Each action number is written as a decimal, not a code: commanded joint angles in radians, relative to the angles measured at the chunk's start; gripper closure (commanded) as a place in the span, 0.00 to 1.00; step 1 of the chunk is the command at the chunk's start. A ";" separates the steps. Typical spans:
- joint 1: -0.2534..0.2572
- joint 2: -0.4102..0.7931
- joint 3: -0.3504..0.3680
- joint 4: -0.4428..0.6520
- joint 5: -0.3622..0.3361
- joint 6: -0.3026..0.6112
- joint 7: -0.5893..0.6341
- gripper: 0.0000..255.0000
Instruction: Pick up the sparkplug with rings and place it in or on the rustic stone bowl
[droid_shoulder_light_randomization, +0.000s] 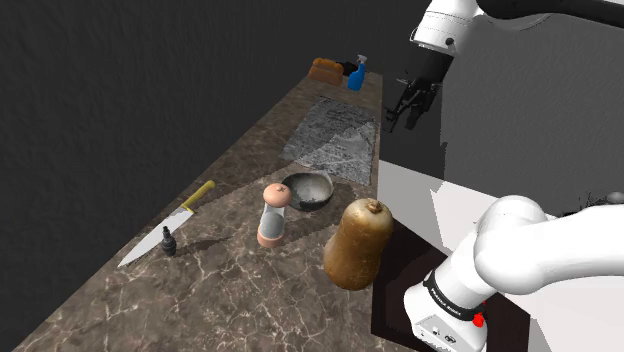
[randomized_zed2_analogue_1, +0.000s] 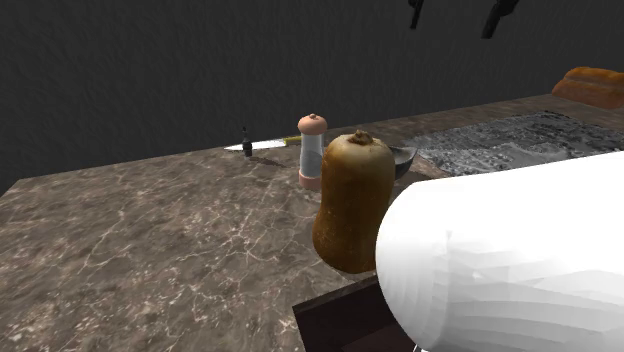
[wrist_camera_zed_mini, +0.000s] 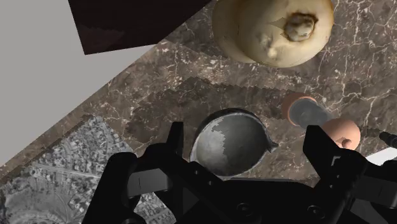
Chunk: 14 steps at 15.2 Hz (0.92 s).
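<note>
Pincer: black two-finger pincer (wrist_camera_zed_mini: 245, 141), fingers spread apart and empty, high above the tabletop (droid_shoulder_light_randomization: 230, 290) of brown marbled stone.
Bowl: rough grey stone bowl (wrist_camera_zed_mini: 229, 145), below the pincer but off to one side, framed between its fingers, untouched.
Sparkplug: small dark ringed sparkplug (droid_shoulder_light_randomization: 169, 241), upright on the tabletop, well apart from the pincer, just beside the blade of a yellow-handled knife (droid_shoulder_light_randomization: 160, 238).
Mill: pink-capped glass grinder (droid_shoulder_light_randomization: 273, 214), between bowl and sparkplug.
Squash: tan butternut squash (droid_shoulder_light_randomization: 358, 245), upright near the bowl.

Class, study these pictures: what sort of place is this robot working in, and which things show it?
Probably a kitchen: a dark marbled countertop carries a kitchen knife, a pepper mill and a butternut squash, with a loaf of bread farther along.
</note>
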 joint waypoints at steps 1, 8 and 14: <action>0.000 0.000 0.000 0.000 0.000 0.000 0.000 0.00; 0.055 0.141 0.117 -0.013 0.053 0.183 0.073 0.00; 0.090 0.300 0.215 0.023 0.069 0.329 0.138 0.00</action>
